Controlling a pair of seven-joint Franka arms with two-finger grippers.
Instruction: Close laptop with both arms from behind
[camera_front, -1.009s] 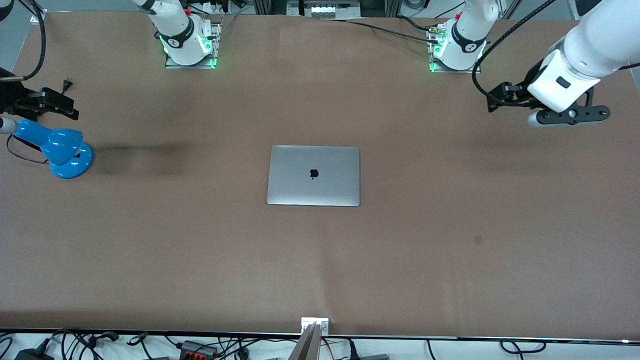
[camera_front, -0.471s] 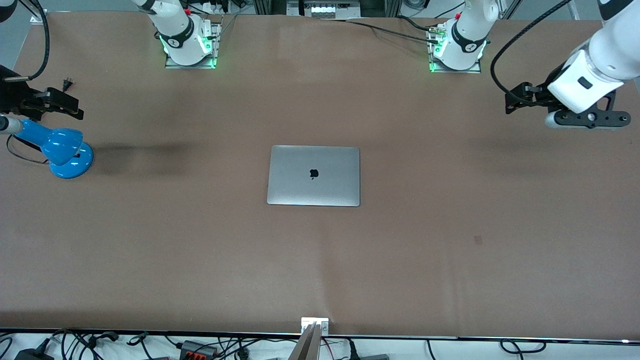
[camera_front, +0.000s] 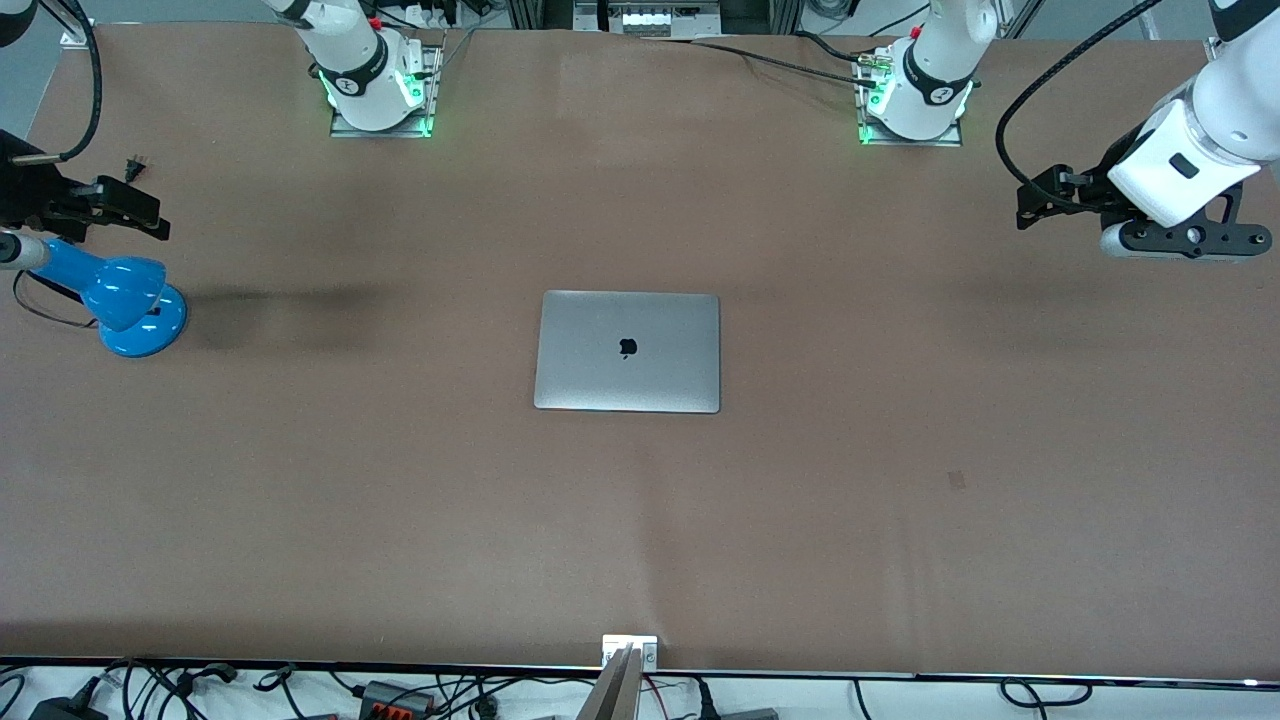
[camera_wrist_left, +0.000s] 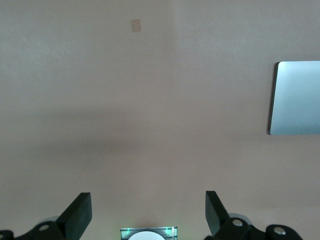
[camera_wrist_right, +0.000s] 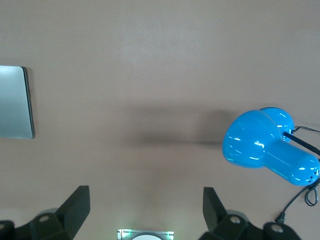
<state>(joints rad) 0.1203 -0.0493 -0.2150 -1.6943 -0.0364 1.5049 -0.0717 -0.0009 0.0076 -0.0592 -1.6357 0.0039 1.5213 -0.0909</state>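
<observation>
The silver-grey laptop (camera_front: 627, 351) lies flat in the middle of the table, lid down, with the dark apple logo facing up. One edge of it shows in the left wrist view (camera_wrist_left: 297, 97) and in the right wrist view (camera_wrist_right: 15, 102). My left gripper (camera_front: 1165, 225) hangs over bare table at the left arm's end, well apart from the laptop; it is open and empty (camera_wrist_left: 146, 212). My right gripper (camera_front: 85, 205) is over the right arm's end of the table, beside the blue lamp; it is open and empty (camera_wrist_right: 145, 207).
A blue desk lamp (camera_front: 130, 300) stands at the right arm's end of the table and shows in the right wrist view (camera_wrist_right: 270, 142). The arm bases (camera_front: 380, 90) (camera_front: 912, 95) stand along the edge farthest from the front camera. A small mark (camera_front: 956, 480) is on the tabletop.
My left gripper has moved outward toward the left arm's end of the table, away from the laptop. My right gripper has shifted slightly. The laptop has not moved.
</observation>
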